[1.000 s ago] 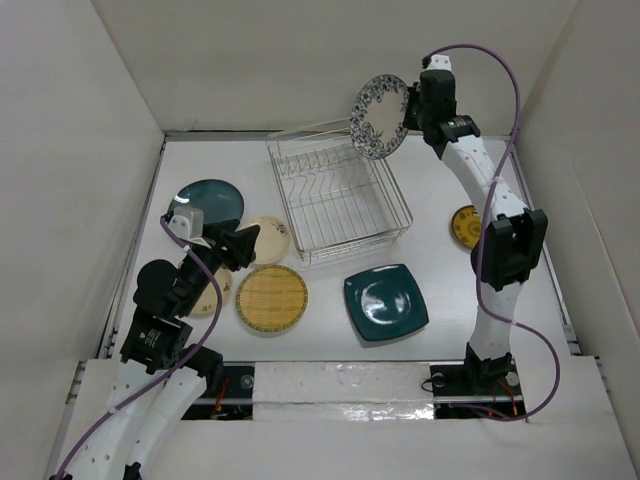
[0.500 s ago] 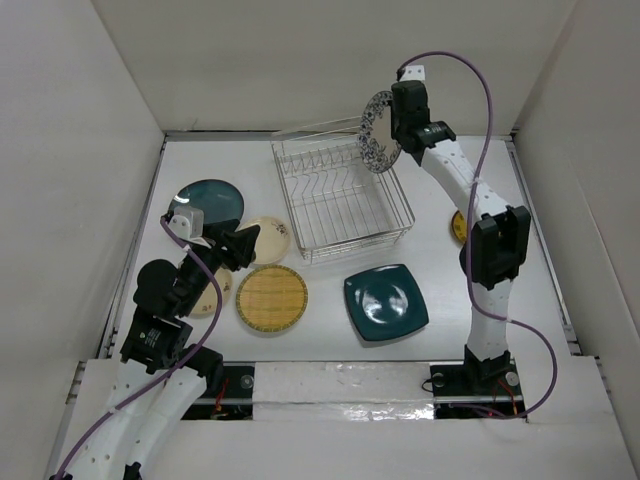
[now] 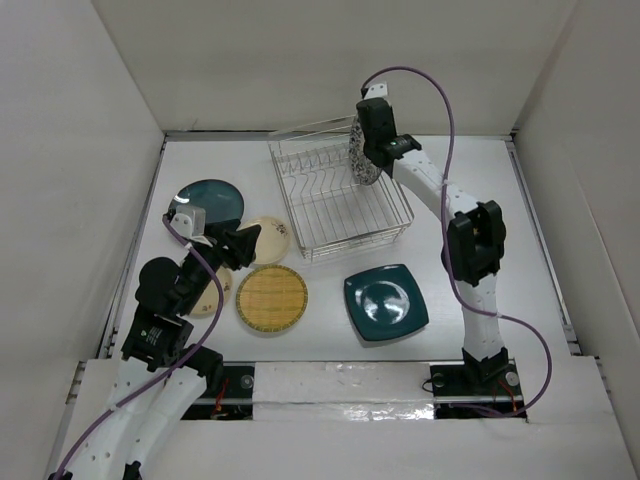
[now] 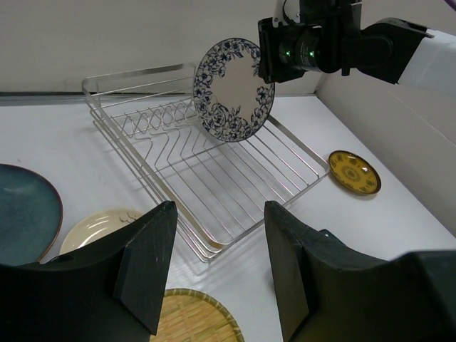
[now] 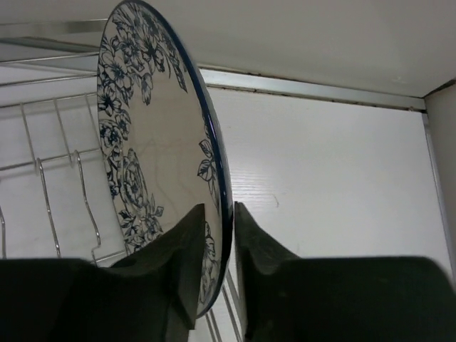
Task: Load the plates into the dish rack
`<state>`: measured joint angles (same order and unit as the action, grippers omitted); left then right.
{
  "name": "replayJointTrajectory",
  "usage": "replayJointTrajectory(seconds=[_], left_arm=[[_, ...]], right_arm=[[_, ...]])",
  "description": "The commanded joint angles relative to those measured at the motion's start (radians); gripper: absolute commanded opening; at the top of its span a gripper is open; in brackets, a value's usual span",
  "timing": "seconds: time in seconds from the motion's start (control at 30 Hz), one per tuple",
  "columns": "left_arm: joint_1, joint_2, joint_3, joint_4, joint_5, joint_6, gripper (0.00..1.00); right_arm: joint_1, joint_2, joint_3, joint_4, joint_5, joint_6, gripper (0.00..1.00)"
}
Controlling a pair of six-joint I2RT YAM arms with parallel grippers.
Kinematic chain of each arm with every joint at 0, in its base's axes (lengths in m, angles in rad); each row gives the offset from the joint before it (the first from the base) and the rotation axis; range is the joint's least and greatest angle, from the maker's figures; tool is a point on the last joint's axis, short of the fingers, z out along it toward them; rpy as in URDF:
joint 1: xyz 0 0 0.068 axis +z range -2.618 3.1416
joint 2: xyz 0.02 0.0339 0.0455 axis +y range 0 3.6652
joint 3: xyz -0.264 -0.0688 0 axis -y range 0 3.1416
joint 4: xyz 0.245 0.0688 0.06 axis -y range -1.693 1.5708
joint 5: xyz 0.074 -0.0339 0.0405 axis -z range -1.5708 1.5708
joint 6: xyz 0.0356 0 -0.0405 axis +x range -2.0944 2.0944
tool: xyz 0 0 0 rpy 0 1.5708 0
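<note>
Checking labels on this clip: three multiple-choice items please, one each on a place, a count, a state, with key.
1. Where is the blue-and-white floral round plate? A stacked on another plate; B on edge over the silver wire dish rack, between the fingers of the right gripper; C lying flat alone.
2. How many dark teal plates lie on the white table? A one; B two; C four.
3. The left gripper is: A open and empty; B shut on a plate; C shut on a rack wire.
1B, it stands on edge above the wires; 2B, the round dark teal plate and the square dark teal plate; 3A, its fingers are wide apart, nothing between.
</note>
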<state>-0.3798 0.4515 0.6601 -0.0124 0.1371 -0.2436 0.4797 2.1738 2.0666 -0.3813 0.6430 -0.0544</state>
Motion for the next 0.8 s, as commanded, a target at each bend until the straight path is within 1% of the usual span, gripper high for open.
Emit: replayJointTrajectory(seconds=[0.0, 0.07, 0.1, 0.13, 0.17, 0.2, 0.27, 0.3, 0.33, 0.37, 0.4, 0.43, 0.47, 0.5, 0.53, 0.57, 0.6, 0.63, 0.67, 0.7, 0.77], left_arm=[[-0.005, 0.007, -0.013, 0.046, -0.004, 0.010, 0.49], [-0.005, 0.009, -0.013, 0.046, -0.005, 0.009, 0.49], [-0.005, 0.010, -0.013, 0.046, -0.005, 0.010, 0.49], [-0.005, 0.010, -0.013, 0.046, -0.005, 0.010, 0.49], [-0.005, 0.012, -0.013, 0.046, -0.005, 0.010, 0.49], [-0.005, 0.010, -0.013, 0.046, -0.005, 0.009, 0.49], [-0.005, 0.007, -0.013, 0.046, -0.002, 0.007, 0.49], [-0.005, 0.007, -0.011, 0.045, -0.004, 0.009, 0.49], [-0.005, 0.003, -0.013, 0.045, -0.002, 0.009, 0.49], [-0.005, -0.002, -0.011, 0.043, -0.004, 0.007, 0.49], [-0.005, -0.004, -0.011, 0.043, -0.002, 0.006, 0.49], [-0.005, -0.010, -0.011, 0.043, 0.001, 0.006, 0.45], [-0.005, -0.014, -0.011, 0.043, 0.004, 0.004, 0.39], [-0.005, -0.017, -0.011, 0.045, 0.009, 0.004, 0.31], [-0.005, -0.025, -0.011, 0.045, 0.015, 0.004, 0.21], [-0.005, -0.027, -0.011, 0.046, 0.018, 0.003, 0.05], [-0.005, -0.030, -0.011, 0.045, 0.016, 0.003, 0.00], [-0.005, -0.034, -0.011, 0.043, 0.013, 0.001, 0.00], [-0.005, -0.036, -0.010, 0.042, 0.010, 0.003, 0.00], [-0.005, -0.037, -0.007, 0.040, 0.006, 0.003, 0.00], [-0.005, -0.043, -0.007, 0.038, -0.004, 0.001, 0.00]], right_arm=[[0.010, -0.025, 0.024, 0.094, -0.006, 0.017, 0.38], [0.010, -0.034, 0.026, 0.072, -0.032, 0.042, 0.47], [0.001, -0.057, 0.023, 0.064, -0.070, 0.063, 0.55], [0.000, -0.074, 0.018, 0.053, -0.094, 0.094, 0.59], [-0.030, -0.092, 0.013, 0.047, -0.121, 0.117, 0.63], [-0.045, -0.118, 0.001, 0.044, -0.196, 0.166, 0.68], [-0.081, -0.236, -0.106, 0.091, -0.268, 0.215, 0.71], [-0.123, -0.287, -0.167, 0.126, -0.323, 0.243, 0.72], [-0.148, -0.404, -0.327, 0.228, -0.348, 0.316, 0.71], [-0.176, -0.467, -0.423, 0.289, -0.367, 0.362, 0.66], [-0.244, -0.529, -0.521, 0.352, -0.390, 0.463, 0.29], [-0.283, -0.586, -0.619, 0.461, -0.396, 0.519, 0.08], [-0.326, -0.688, -0.804, 0.498, -0.394, 0.578, 0.00], [-0.367, -0.734, -0.894, 0.533, -0.387, 0.685, 0.00], [-0.453, -0.777, -0.983, 0.585, -0.384, 0.733, 0.00], [-0.496, -0.871, -1.154, 0.604, -0.373, 0.786, 0.00], [-0.535, -0.920, -1.242, 0.633, -0.353, 0.836, 0.00], [-0.618, -0.962, -1.322, 0.678, -0.358, 0.910, 0.00], [-0.663, -0.997, -1.383, 0.674, -0.371, 0.933, 0.00], [-0.705, -1.037, -1.451, 0.659, -0.405, 0.942, 0.09], [-0.801, -1.042, -1.473, 0.586, -0.439, 0.921, 0.29]])
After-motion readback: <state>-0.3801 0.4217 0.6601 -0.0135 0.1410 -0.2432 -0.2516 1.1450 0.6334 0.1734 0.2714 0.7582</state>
